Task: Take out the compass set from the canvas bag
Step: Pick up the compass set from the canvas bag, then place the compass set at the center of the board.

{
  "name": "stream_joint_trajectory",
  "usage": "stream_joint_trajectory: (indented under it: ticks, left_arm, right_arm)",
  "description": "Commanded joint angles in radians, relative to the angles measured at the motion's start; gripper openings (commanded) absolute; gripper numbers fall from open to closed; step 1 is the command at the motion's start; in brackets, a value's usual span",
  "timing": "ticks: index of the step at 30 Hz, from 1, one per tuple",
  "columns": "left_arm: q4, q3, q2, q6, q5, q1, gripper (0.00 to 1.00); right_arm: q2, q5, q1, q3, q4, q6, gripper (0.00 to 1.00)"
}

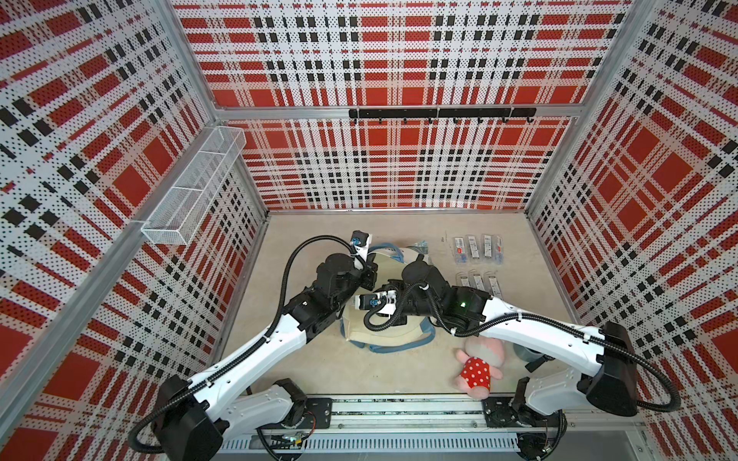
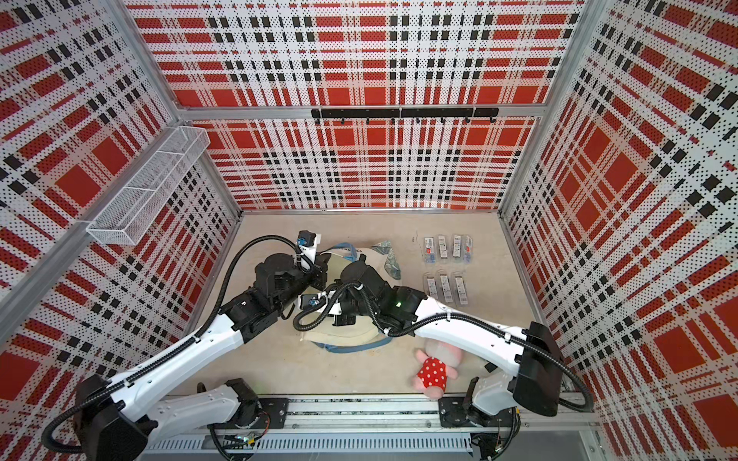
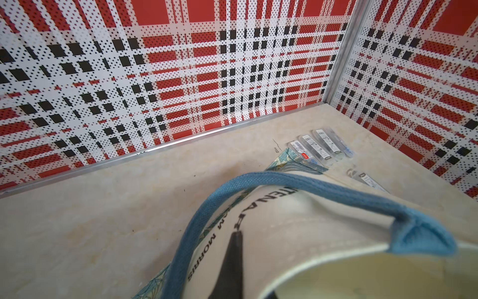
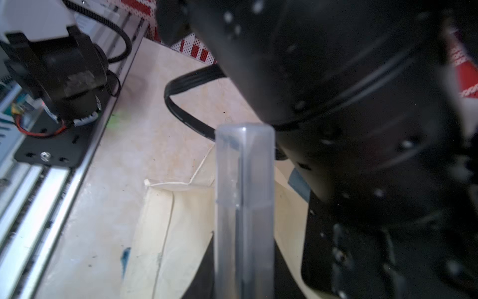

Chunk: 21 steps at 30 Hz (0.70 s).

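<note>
Compass set: the clear plastic case (image 4: 244, 207) rises from the right gripper's grasp, over the cream cloth of the bag. Its lower end is cut off by the picture edge, so I cannot tell if it is fully out.
Canvas bag: the canvas bag (image 1: 383, 339) lies on the table (image 1: 319, 371) under both wrists, with its leaf band on the far side.
Right gripper: the right gripper (image 2: 342, 319) seems closed on the case. The fingers themselves are hardly seen.
Left gripper: the left gripper (image 1: 369, 279) is shut and pinches the bag's rim beside the blue handle (image 3: 284, 186). One dark finger (image 3: 234, 259) lies on the lettered side.
Step in hand: probably lifting the case clear of the mouth.
How to do it well: pull along the case's own length until its end passes the rim, and only then swing sideways. The left side should hold the rim without pulling.
Watch: the left arm's black housing (image 4: 362, 129) and its cable (image 4: 186, 108) are just beside the case's tip — little room there. A smooth case may also turn in a narrow grip.
Placing: seven similar cases (image 1: 477, 247) lie in two rows beyond the right arm, so a free place in the nearer row seems natural.
Plush toy: the plush toy (image 1: 479, 367) lies near the right arm, apart from this path.
</note>
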Motion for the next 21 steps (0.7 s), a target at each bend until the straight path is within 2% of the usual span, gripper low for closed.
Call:
stream_joint_trajectory:
  ticks: [1, 4, 9, 12, 14, 16, 21]
  left_arm:
    - [0.023, 0.000, -0.005, -0.011, -0.012, 0.014, 0.00]
    - [0.036, 0.000, -0.003, -0.019, -0.005, 0.030, 0.00]
    - [0.052, 0.008, -0.005, -0.029, 0.016, 0.049, 0.00]
    - [0.045, 0.015, -0.013, -0.030, 0.010, 0.053, 0.00]
    - [0.044, 0.010, -0.029, -0.030, 0.004, 0.053, 0.00]
    - [0.045, 0.001, -0.044, -0.031, 0.006, 0.053, 0.00]
    - [0.044, 0.000, -0.040, -0.031, 0.021, 0.054, 0.00]
  right_arm:
    - [-0.160, 0.063, -0.002, 0.032, 0.012, 0.208, 0.00]
    - [-0.280, 0.125, -0.001, -0.048, 0.020, 0.254, 0.00]
    - [-0.365, 0.215, -0.003, -0.095, -0.062, 0.291, 0.00]
    - [-0.387, 0.422, -0.023, -0.112, -0.093, 0.396, 0.00]
    - [-0.401, 0.457, -0.119, -0.145, -0.117, 0.536, 0.00]
    - [-0.396, 0.388, -0.226, -0.185, -0.148, 0.655, 0.00]
    - [-0.323, 0.401, -0.419, -0.292, -0.157, 0.792, 0.00]
